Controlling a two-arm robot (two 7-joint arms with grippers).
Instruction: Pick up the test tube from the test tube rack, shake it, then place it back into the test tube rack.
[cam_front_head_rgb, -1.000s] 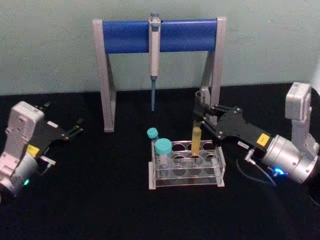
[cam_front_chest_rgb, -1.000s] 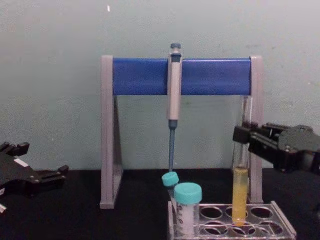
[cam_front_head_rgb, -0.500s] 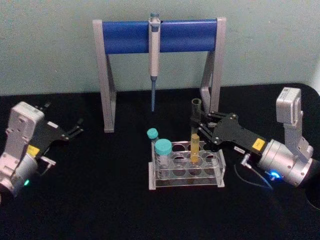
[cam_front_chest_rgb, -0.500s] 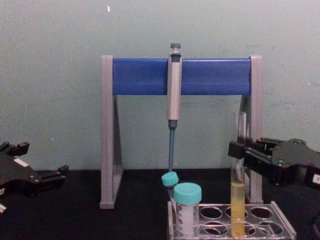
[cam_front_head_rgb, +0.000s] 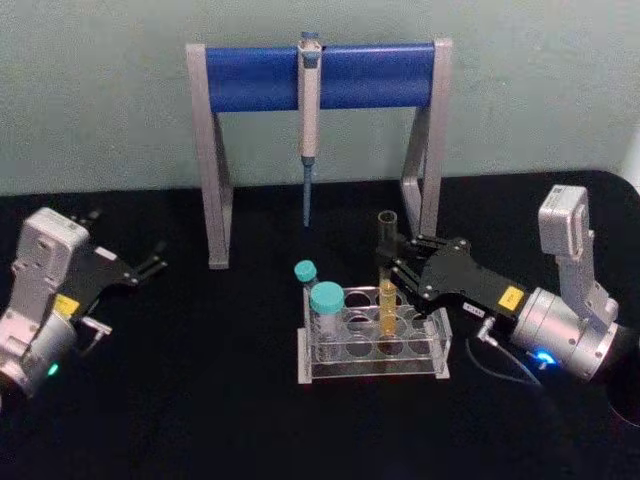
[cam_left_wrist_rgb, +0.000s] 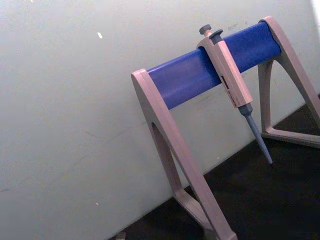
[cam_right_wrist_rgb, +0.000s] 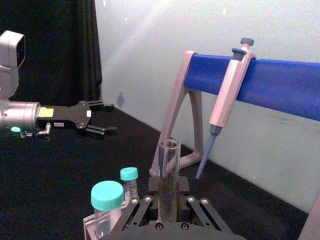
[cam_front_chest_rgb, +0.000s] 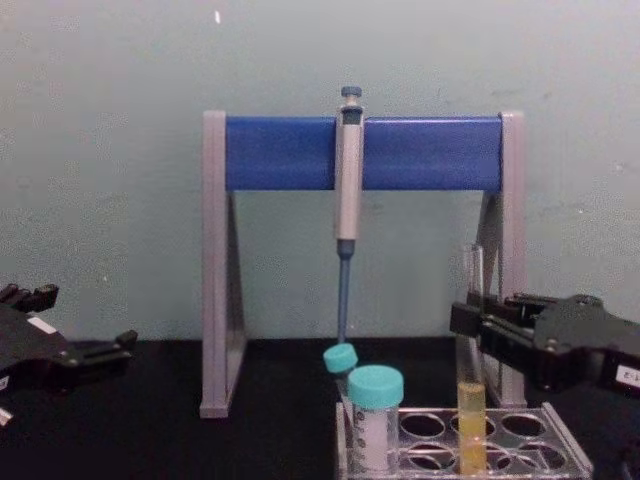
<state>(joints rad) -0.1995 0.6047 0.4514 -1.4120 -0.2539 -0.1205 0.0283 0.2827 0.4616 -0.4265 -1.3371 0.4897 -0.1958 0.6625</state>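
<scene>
The test tube (cam_front_head_rgb: 387, 280) stands upright with its lower end down in a hole of the test tube rack (cam_front_head_rgb: 370, 364). The hole is toward the rack's right end; I cannot tell which row. Yellow-orange liquid fills its lower part, and the open mouth rises well above the rack. The right gripper (cam_front_head_rgb: 388, 262) reaches in from the surface's right edge. Its jaws are closed on the clear glass just above the liquid.

At the rack's left end stand two teal-capped tubes (cam_front_head_rgb: 325, 298), one larger and nearer, one smaller behind. The rack sits near the middle of the black surface (cam_front_head_rgb: 230, 400). Behind it, along the far edge, stands a grey-and-blue stand (cam_front_head_rgb: 250, 75) with a pipette (cam_front_head_rgb: 309, 100) hanging from its bar.

The left gripper (cam_right_wrist_rgb: 105, 117) hovers near the left edge, well apart from the rack, jaws spread wide and holding nothing.
</scene>
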